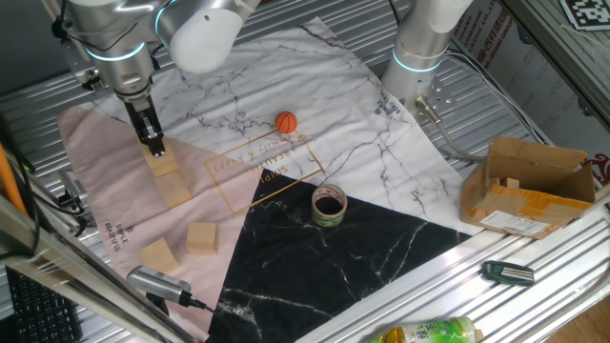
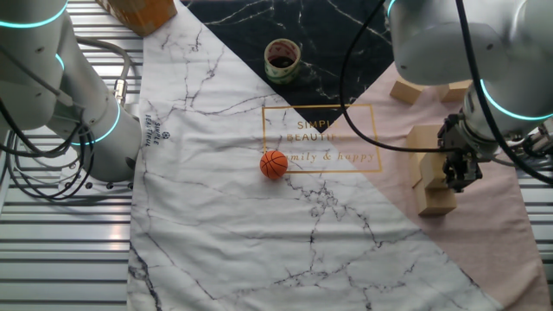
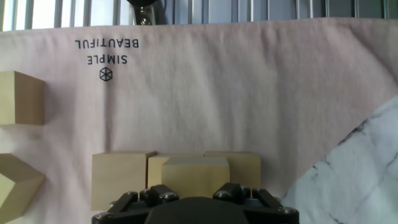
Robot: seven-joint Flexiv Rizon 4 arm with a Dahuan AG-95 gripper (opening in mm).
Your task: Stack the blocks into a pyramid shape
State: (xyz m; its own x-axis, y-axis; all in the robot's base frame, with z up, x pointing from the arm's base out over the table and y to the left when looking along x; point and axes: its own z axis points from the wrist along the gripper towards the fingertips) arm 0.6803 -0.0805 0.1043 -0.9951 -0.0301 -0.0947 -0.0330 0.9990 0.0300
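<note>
Three tan blocks (image 3: 118, 177) lie in a row on the pink cloth, seen in one fixed view as the row (image 1: 173, 183). A fourth block (image 3: 194, 171) sits higher and nearer the hand camera, over the middle of the row and right between the jaws. My gripper (image 1: 153, 145) comes straight down onto it and looks shut on it, though the fingertips are hidden. In the other fixed view the gripper (image 2: 458, 173) stands against the stack (image 2: 426, 145). Two loose blocks (image 1: 201, 237) (image 1: 159, 255) lie apart near the cloth's edge.
An orange ball (image 1: 286, 122) rests mid-cloth, and a tape roll (image 1: 329, 205) lies on the black marble part. A cardboard box (image 1: 529, 186) stands at the right. A second arm's base (image 1: 419, 48) is at the back. A silver camera on the frame shows in front of the loose blocks.
</note>
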